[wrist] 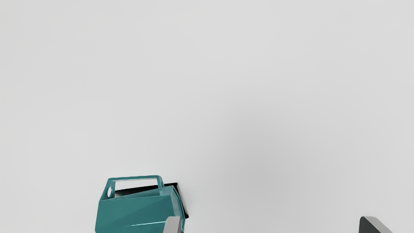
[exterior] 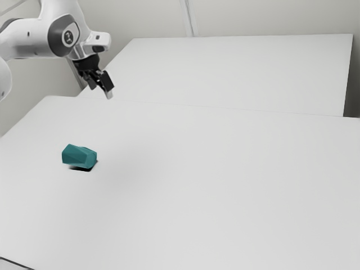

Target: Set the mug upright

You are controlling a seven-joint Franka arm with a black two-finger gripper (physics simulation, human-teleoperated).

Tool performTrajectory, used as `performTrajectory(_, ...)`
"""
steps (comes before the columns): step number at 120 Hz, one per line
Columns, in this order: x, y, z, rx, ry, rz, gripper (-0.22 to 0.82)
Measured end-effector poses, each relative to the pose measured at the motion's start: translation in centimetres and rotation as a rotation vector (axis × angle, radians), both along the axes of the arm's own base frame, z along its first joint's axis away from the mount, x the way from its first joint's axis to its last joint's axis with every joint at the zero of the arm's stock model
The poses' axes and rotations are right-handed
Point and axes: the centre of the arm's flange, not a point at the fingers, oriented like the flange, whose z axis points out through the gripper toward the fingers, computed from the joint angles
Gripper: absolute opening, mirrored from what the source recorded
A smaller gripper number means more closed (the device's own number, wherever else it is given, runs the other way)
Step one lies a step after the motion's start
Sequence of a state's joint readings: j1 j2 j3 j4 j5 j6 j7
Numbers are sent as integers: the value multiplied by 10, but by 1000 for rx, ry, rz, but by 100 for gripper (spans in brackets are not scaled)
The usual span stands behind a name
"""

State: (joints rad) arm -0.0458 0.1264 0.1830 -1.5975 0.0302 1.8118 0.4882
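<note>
My gripper [exterior: 102, 89] hangs above the table near its far edge, higher than the mug and well apart from it. The teal mug [exterior: 79, 156] lies on its side on the table, in the left part of the exterior view. In the wrist view the gripper [wrist: 266, 225] is open, its two fingertips wide apart with bare tabletop between them. One fingertip overlaps part of the mug [wrist: 137, 212], whose angular handle sticks out to the side away from the fingers. Part of the mug's body is cut off by the picture's edge.
The white table [exterior: 214, 191] stretches toward the exterior view's right. Behind it stands another white surface [exterior: 242, 73], with pale walls around. A flat black object lies beside the mug.
</note>
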Motion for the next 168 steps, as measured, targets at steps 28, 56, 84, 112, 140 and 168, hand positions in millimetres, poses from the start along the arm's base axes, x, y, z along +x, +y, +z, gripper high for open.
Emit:
performTrajectory(28,-12,40,-3,-41,18,98,60)
performTrajectory(56,-39,158,-39,-217,34,295,60)
performTrajectory(84,-47,234,-98,-388,74,358,60)
performTrajectory(112,-58,283,-144,-447,119,329,60)
performTrajectory(140,-42,314,-200,-485,145,248,60)
performTrajectory(168,-47,342,-238,-628,92,191,60)
